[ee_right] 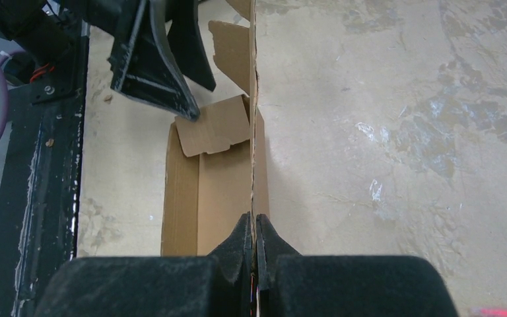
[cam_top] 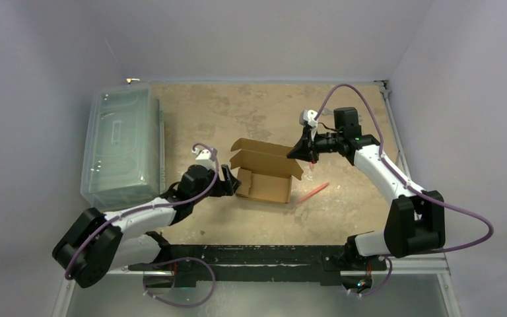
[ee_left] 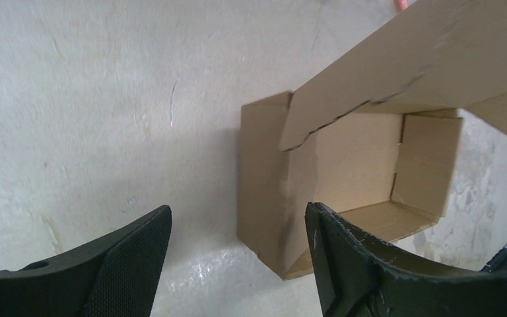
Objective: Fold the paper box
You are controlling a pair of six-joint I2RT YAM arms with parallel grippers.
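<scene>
A robotics lab: two arms (cam_top: 138, 214) bolted to a walled table (cam_top: 251, 112).

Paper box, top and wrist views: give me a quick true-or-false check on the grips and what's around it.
The right gripper is shut on the paper box's lid flap. True.
The left gripper is clamped on the box. False: its jaws stand open, holding nothing.
The box is closed. False: the lid flap stands raised and the inside shows.
A clear plastic bin sits left of the box in the top view. True.
The red stick lies inside the box. False: it lies on the table, right of the box.
</scene>
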